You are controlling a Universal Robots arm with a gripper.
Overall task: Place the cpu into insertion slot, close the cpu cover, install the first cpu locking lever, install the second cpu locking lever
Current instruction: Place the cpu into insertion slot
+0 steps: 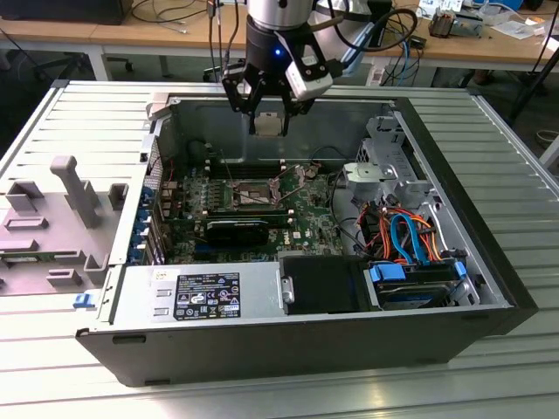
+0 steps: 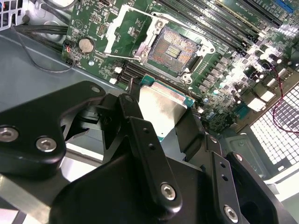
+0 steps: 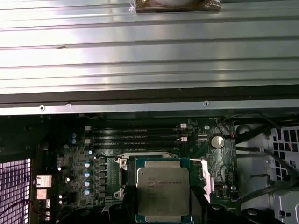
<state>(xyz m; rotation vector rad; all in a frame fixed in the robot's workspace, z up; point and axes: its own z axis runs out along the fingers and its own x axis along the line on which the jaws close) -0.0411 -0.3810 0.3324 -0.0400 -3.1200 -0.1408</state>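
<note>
In the exterior view my gripper (image 1: 266,115) hangs over the far part of the open computer case, shut on the cpu (image 1: 266,125), a small silver-topped square chip. Both wrist views show the cpu (image 2: 161,109) (image 3: 163,190) held between black fingers (image 2: 140,135), above the board and apart from it. The insertion slot (image 2: 180,49) (image 1: 253,194) lies bare below, its dark contact field showing. Beside the slot, the cpu cover (image 2: 122,29) is swung open, and thin wire levers (image 2: 119,56) stand free next to it.
A silver power supply box (image 1: 201,292) fills the case's near side, with a long black card (image 1: 236,229) behind it. Drive bays with blue and orange cables (image 1: 406,240) sit at the exterior view's right. Memory slots (image 2: 210,18) run alongside the socket. A grey fixture (image 1: 70,201) stands outside the case.
</note>
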